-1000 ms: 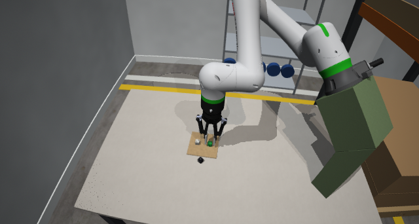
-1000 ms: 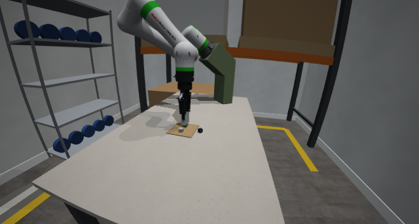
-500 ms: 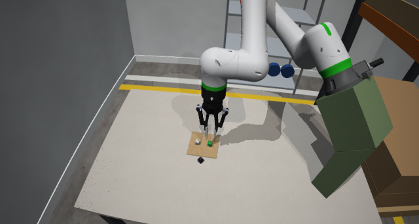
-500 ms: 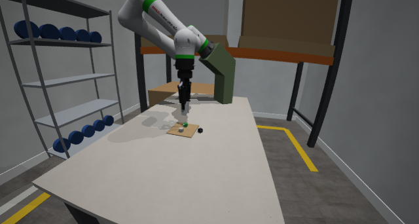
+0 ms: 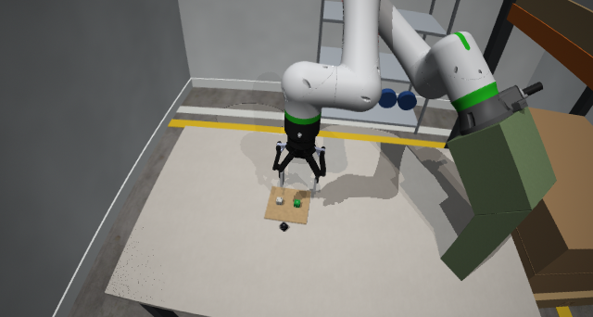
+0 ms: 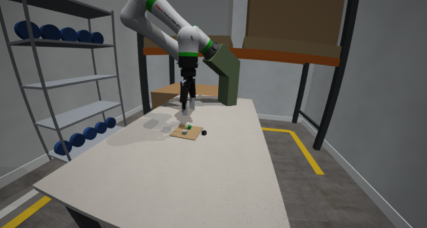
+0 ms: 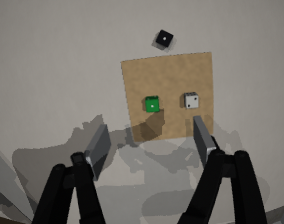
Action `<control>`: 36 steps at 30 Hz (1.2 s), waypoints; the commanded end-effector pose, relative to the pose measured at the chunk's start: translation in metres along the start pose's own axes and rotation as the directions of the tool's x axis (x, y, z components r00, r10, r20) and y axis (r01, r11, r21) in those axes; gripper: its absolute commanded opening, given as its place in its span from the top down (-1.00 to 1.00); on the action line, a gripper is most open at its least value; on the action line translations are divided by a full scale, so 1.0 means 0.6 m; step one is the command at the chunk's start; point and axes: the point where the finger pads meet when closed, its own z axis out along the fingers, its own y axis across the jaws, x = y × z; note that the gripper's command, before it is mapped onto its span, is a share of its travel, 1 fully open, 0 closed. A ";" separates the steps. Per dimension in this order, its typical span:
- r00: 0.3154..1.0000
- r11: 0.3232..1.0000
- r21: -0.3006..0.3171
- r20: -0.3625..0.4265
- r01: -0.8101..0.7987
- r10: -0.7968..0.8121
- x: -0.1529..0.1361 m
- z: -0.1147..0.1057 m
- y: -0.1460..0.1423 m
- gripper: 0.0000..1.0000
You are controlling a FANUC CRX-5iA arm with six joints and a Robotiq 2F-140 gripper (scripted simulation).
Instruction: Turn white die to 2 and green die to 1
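The white die point(image 5: 279, 200) point(image 6: 184, 132) point(image 7: 191, 101) lies flat on the tan mat point(image 5: 293, 216) point(image 6: 192, 137) point(image 7: 168, 72), with two dots on top in the wrist view. The green die point(image 5: 296, 203) point(image 6: 189, 127) point(image 7: 152, 105) also lies flat on the mat, apart from the white one; its top shows a single dot. The black die point(image 5: 283, 226) point(image 6: 204, 133) point(image 7: 164, 38) lies on the table just off the mat, one dot on top. My gripper point(image 5: 298, 188) point(image 6: 188, 111) point(image 7: 150, 131) is open and empty, above the mat's far edge in the top view.
The pale table point(image 5: 371, 261) point(image 6: 200, 188) carries the mat. A green angled stand point(image 5: 491, 178) point(image 6: 228, 78) is at the right in the top view, with cardboard boxes point(image 5: 570, 178) beyond it. A shelf rack with blue discs point(image 6: 78, 139) stands beyond the table.
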 end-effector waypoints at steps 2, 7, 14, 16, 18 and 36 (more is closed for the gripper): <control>1.000 1.000 0.000 0.000 0.000 0.000 0.000 0.000 0.000 -1.00; 1.000 1.000 0.000 0.000 0.000 0.000 0.000 0.000 0.000 -1.00; 1.000 1.000 0.000 0.000 0.000 0.000 0.000 -0.001 0.000 -1.00; 1.000 1.000 0.000 0.000 0.000 0.000 0.000 -0.003 0.000 -1.00; 1.000 1.000 0.000 0.000 0.000 0.000 0.000 -0.007 0.000 -1.00; 1.000 1.000 0.000 0.000 0.000 0.000 0.000 -0.104 0.000 -1.00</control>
